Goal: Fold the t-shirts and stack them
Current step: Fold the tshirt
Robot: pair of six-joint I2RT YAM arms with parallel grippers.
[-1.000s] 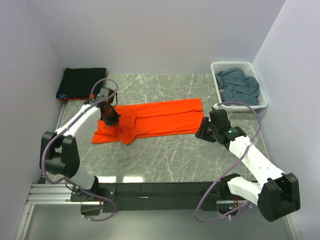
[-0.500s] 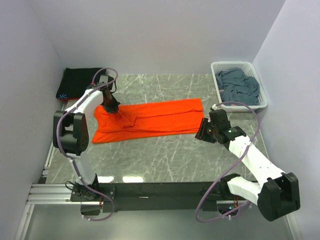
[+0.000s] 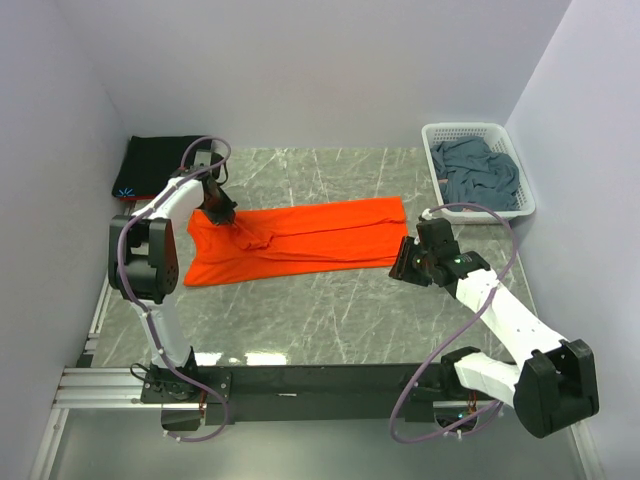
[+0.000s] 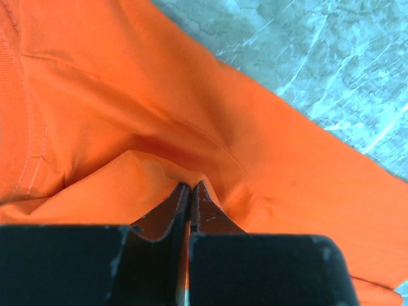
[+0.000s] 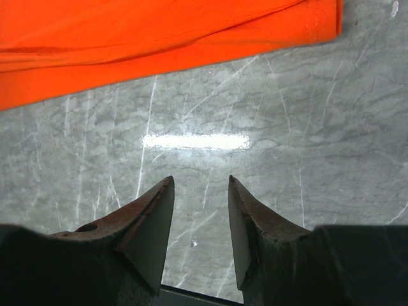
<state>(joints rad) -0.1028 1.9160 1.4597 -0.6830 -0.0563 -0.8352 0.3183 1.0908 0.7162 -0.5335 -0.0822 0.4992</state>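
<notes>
The orange t-shirt (image 3: 320,238) lies spread across the middle of the table. My left gripper (image 3: 228,218) sits on its back left part, shut on a small pinched fold of orange cloth (image 4: 191,182). My right gripper (image 3: 403,262) hovers just off the shirt's right edge, open, with only bare table between its fingers (image 5: 153,223). That edge of the orange t-shirt (image 5: 159,38) shows along the top of the right wrist view. The black t-shirt (image 3: 160,165) lies folded in the back left corner. The blue-grey t-shirt (image 3: 480,172) is crumpled in the basket.
A white lattice basket (image 3: 470,128) stands at the back right against the wall. Walls close in the table on the left, back and right. Grey marble tabletop (image 3: 330,310) shows in front of the orange shirt.
My left gripper has moved toward the back, drawing the bunched cloth with it. The shirt's left part now lies flatter. The right arm has not moved.
</notes>
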